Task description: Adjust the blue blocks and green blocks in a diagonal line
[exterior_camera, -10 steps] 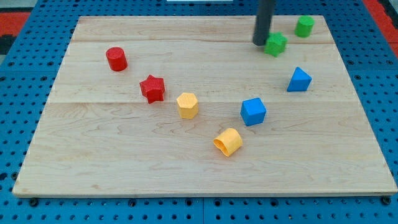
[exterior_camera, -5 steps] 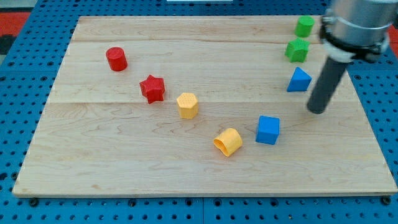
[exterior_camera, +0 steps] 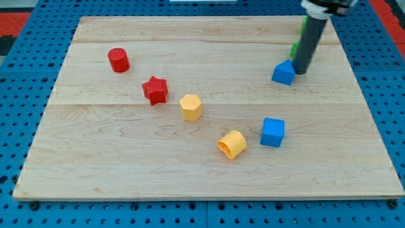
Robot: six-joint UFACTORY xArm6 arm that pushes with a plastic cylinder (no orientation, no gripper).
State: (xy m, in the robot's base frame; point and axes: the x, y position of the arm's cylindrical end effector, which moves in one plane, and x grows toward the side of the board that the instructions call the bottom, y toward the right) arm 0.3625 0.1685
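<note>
My tip (exterior_camera: 301, 71) sits at the view's upper right of the table (exterior_camera: 126, 183), touching or just beside the right edge of the blue triangular block (exterior_camera: 284, 73). There are no fingers on this arm, only the rod, so nothing is grasped.

The two green blocks are mostly hidden behind the rod — only slivers show at its left edge, one green sliver (exterior_camera: 303, 25) above another (exterior_camera: 294, 49), and their shapes cannot be made out from here.

The blue cube (exterior_camera: 273, 132) lies well apart from the tip, lower on the table, just right of the yellow arch-like block (exterior_camera: 232, 144).

Further left, the yellow hexagonal block (exterior_camera: 190, 107), the red star (exterior_camera: 155, 90) and the red cylinder (exterior_camera: 118, 60) run in a slanting row toward the view's upper left.
</note>
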